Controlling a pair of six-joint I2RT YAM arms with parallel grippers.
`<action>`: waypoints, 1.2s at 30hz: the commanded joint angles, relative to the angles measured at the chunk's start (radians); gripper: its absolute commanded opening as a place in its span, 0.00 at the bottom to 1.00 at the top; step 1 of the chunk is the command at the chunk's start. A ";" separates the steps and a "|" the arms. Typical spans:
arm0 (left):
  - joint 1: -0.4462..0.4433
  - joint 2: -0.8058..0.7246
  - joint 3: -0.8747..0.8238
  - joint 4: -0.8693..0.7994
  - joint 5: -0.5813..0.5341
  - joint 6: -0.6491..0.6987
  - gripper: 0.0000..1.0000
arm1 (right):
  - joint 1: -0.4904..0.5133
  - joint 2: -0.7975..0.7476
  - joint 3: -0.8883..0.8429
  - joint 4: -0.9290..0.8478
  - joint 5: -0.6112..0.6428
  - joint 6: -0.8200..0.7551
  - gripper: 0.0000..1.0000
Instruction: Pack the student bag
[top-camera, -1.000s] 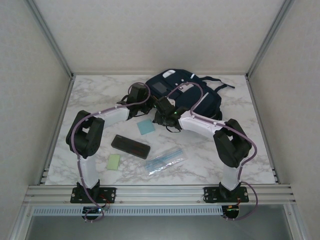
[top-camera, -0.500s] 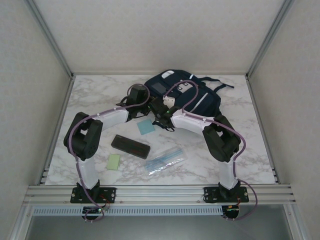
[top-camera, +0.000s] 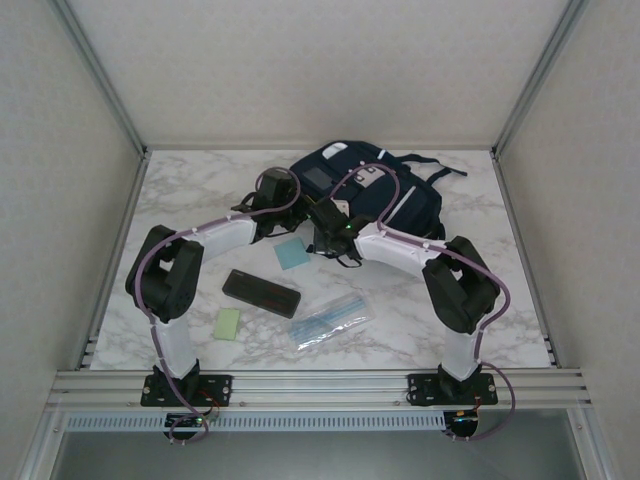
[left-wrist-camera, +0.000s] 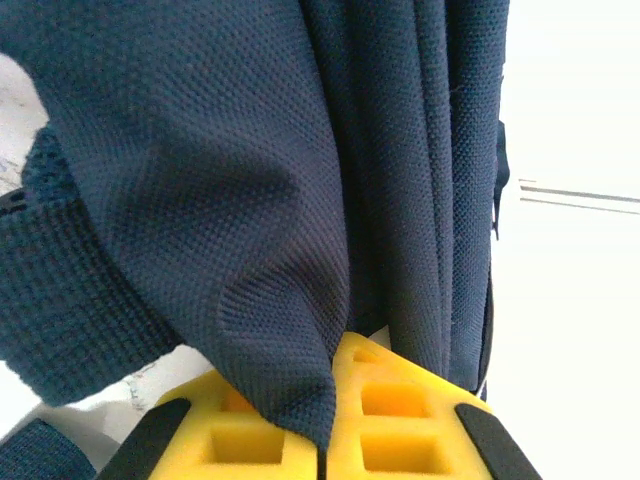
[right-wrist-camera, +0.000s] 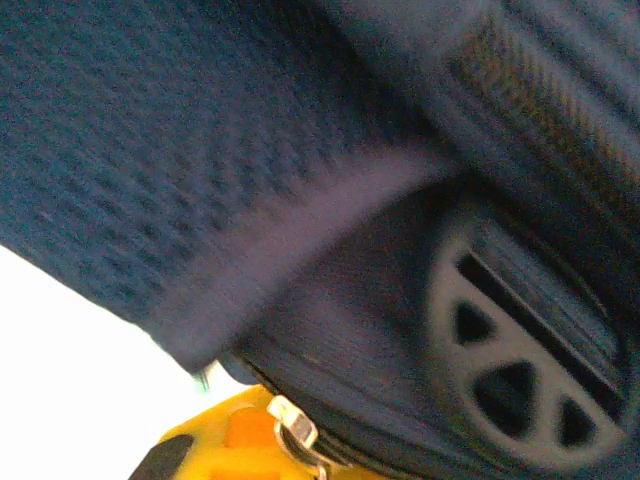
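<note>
The student bag (top-camera: 372, 186), dark navy with a grey patch and white tabs, lies at the back of the table. My left gripper (top-camera: 277, 207) sits at the bag's left edge. In the left wrist view its yellow fingers (left-wrist-camera: 400, 420) are shut on a fold of the bag's navy fabric (left-wrist-camera: 290, 380). My right gripper (top-camera: 322, 224) is at the bag's near-left edge. In the blurred right wrist view, the right gripper (right-wrist-camera: 300, 455) is shut, with the metal zipper pull (right-wrist-camera: 295, 428) at its yellow pad, under the bag's edge (right-wrist-camera: 380, 340).
On the table in front of the bag lie a light blue pad (top-camera: 292, 254), a black rectangular case (top-camera: 261, 293), a green pad (top-camera: 228, 324) and a clear plastic pouch (top-camera: 330, 320). Metal frame posts and walls close in the table.
My right gripper has shut at the bag's edge. The right arm pushed left toward the bag, then eased back a little. The left gripper kept its hold.
</note>
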 joint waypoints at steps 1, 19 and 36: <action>0.018 0.003 0.083 0.052 0.054 0.067 0.00 | -0.027 -0.022 -0.002 -0.270 -0.176 -0.007 0.00; 0.104 0.143 0.259 -0.034 0.037 0.241 0.00 | -0.213 -0.268 -0.165 -0.601 -0.260 -0.149 0.00; 0.015 0.074 0.239 -0.326 0.171 0.307 0.88 | -0.238 -0.069 0.004 -0.304 -0.733 -0.092 0.00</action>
